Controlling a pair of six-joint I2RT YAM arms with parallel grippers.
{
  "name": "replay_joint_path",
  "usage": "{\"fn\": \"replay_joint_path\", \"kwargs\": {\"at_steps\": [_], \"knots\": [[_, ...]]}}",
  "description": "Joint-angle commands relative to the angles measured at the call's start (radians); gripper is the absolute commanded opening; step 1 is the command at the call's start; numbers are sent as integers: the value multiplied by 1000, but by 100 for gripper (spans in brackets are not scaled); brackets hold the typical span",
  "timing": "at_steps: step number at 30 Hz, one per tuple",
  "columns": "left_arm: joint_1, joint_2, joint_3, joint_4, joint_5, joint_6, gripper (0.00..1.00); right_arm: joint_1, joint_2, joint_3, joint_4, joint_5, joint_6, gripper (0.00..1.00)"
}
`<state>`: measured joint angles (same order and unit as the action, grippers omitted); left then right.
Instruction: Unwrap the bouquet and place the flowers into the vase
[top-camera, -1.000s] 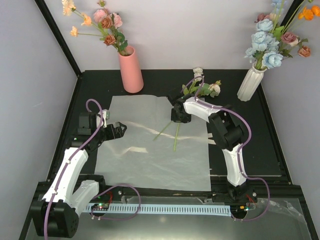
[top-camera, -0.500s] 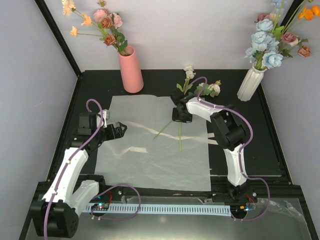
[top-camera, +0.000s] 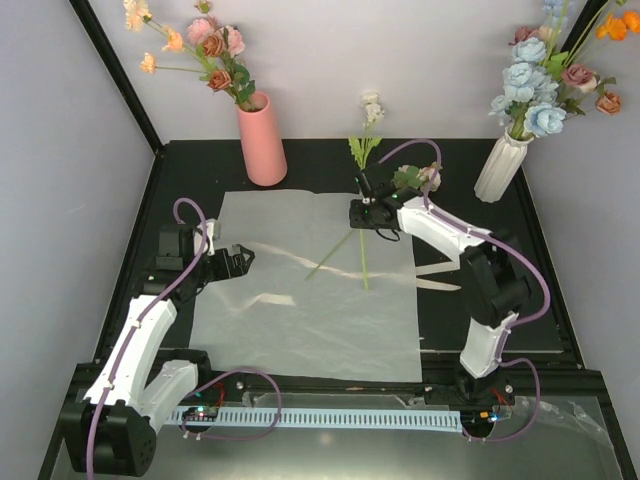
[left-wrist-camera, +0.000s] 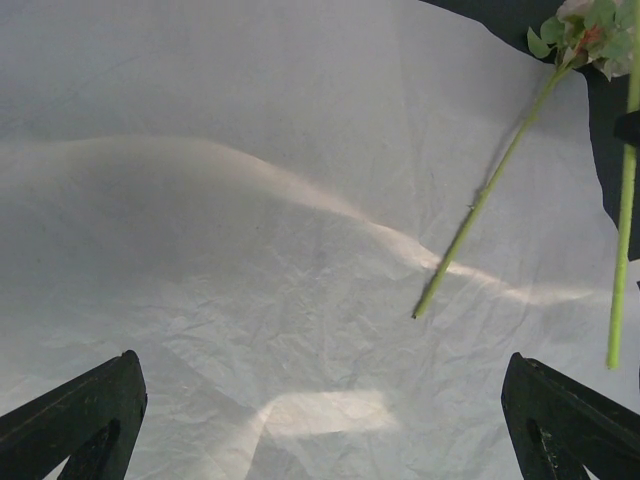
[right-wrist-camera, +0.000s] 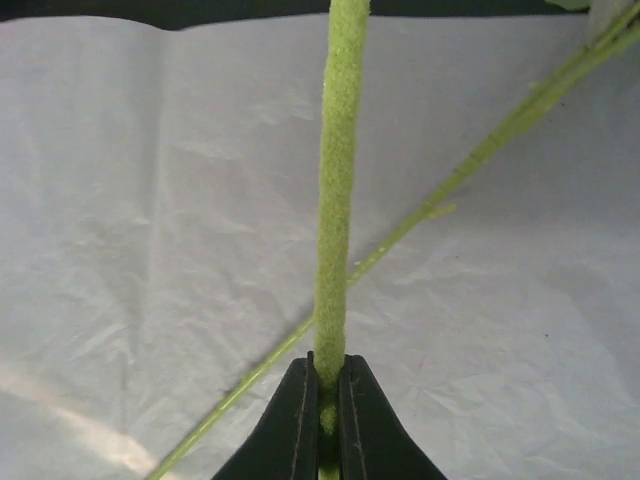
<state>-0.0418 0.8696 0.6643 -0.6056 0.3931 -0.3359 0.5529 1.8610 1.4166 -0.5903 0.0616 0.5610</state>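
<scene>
Over the far right part of the spread wrapping paper (top-camera: 300, 310), the right gripper (right-wrist-camera: 325, 378) is pinched tight on the green stem of a cream-white flower (top-camera: 371, 108). It grips partway along, so the bloom stands high above the wrist and a long tail of stem reaches down over the paper. The left gripper (top-camera: 238, 258) hovers at the paper's left edge with its jaws spread wide and nothing between them.

The salmon-pink vase (top-camera: 262, 140) stands at the back left, just beyond the paper and well apart from the held flower, with several blooms already in it.

The main risk is at the vase mouth. The stem is thin and held only at the fingertips, so it could pivot in the jaws during the carry and arrive at the wrong angle. The tail could then strike the rim or snag the stems already crowding the opening, nudging the tall, narrow vase over.

A second flower (left-wrist-camera: 490, 190) lies on the paper with its head close by the right arm. A low sweep of the arm or the dangling tail could drag it, or the loose sheet, along.
</scene>
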Motion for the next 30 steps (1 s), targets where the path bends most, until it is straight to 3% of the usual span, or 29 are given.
{"fn": "replay_joint_path", "kwargs": {"at_steps": [1,5,10,19,30], "knots": [[-5,-18,47,-10,28,-18,99,-4,-101,-93,160,-89,-85,1],[-4,-23,40,61,116,-85,99,-1,-171,-170,270,-151,-118,1],[8,-57,2,180,111,-176,99,15,-248,-254,393,-230,-171,1],[39,-47,-59,481,428,-257,99,90,-370,-378,565,-305,-270,1],[-38,-48,-59,723,521,-283,84,240,-491,-509,770,-361,-418,1]]}}
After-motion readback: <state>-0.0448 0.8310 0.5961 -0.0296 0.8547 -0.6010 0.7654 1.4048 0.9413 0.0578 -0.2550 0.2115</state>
